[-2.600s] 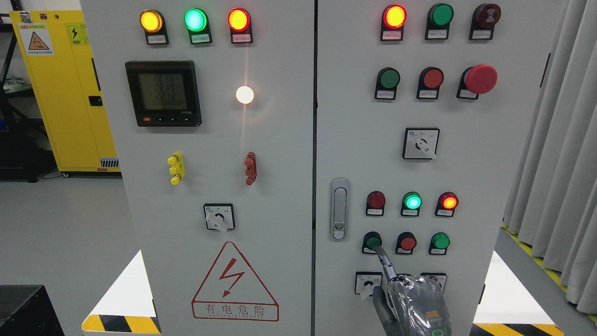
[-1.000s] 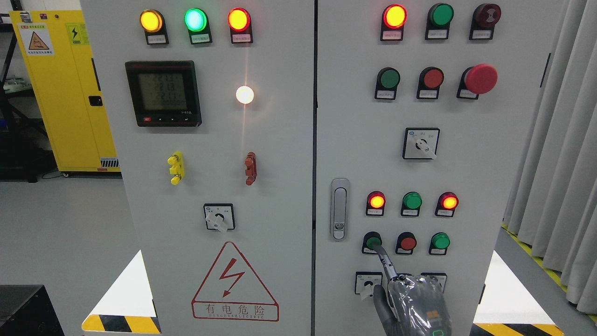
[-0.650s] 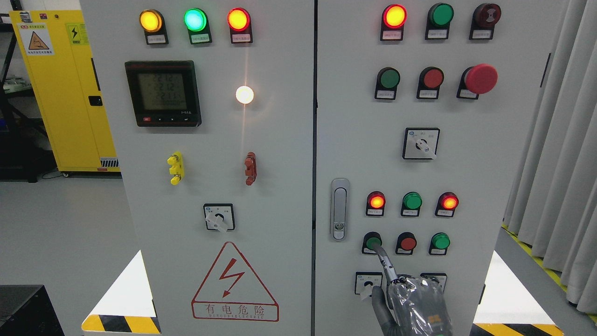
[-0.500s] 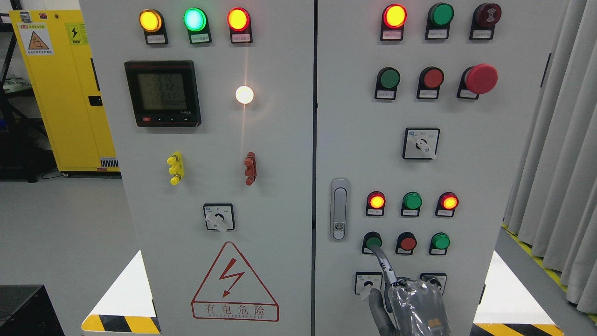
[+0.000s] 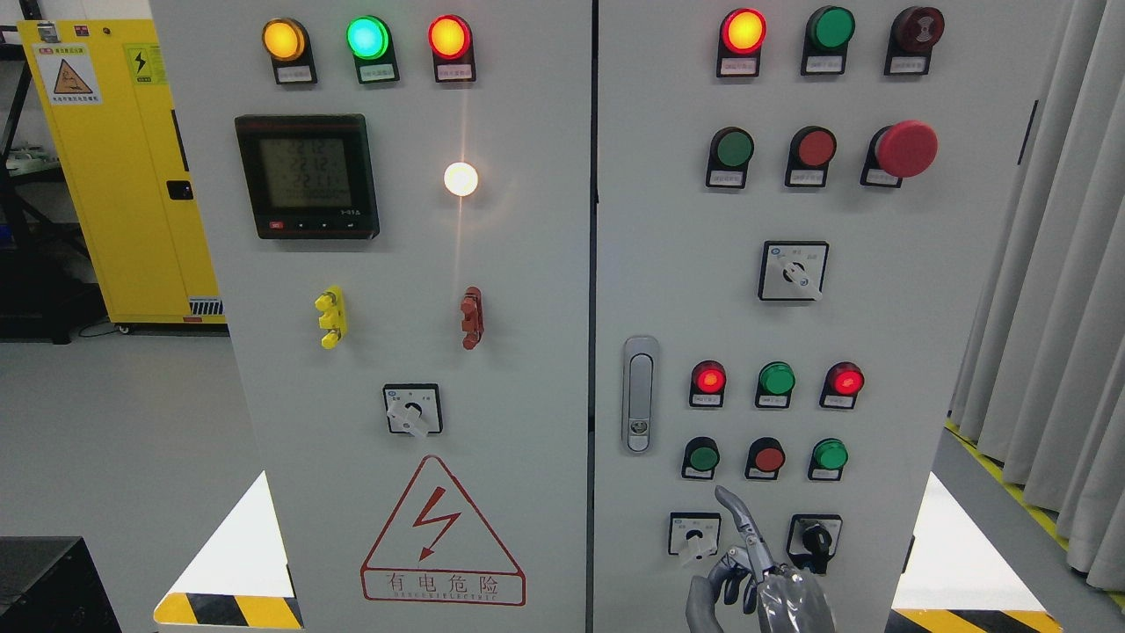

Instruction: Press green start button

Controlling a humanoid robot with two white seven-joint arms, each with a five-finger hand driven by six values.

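Note:
The green start button (image 5: 703, 457) is the leftmost of three round buttons low on the right cabinet door (image 5: 879, 334). My right hand (image 5: 754, 571) rises from the bottom edge just below it. Its index finger (image 5: 736, 514) points up and left, with the tip a short way under the button and not touching it. The other fingers are curled and hold nothing. Above the button, the red lamp (image 5: 708, 380) glows, the green lamp (image 5: 777, 380) is dark, and the second red lamp (image 5: 846, 380) glows. The left hand does not show.
Beside the start button sit a red button (image 5: 769, 458) and another green button (image 5: 830, 454). Two rotary switches (image 5: 694, 534) (image 5: 814, 538) flank the finger. The door latch (image 5: 640, 394) is to the left, a grey curtain (image 5: 1046, 264) to the right.
My index fingertip was on the green start button and has drawn back down off it. During the press the green lamp above went dark and the left red lamp lit.

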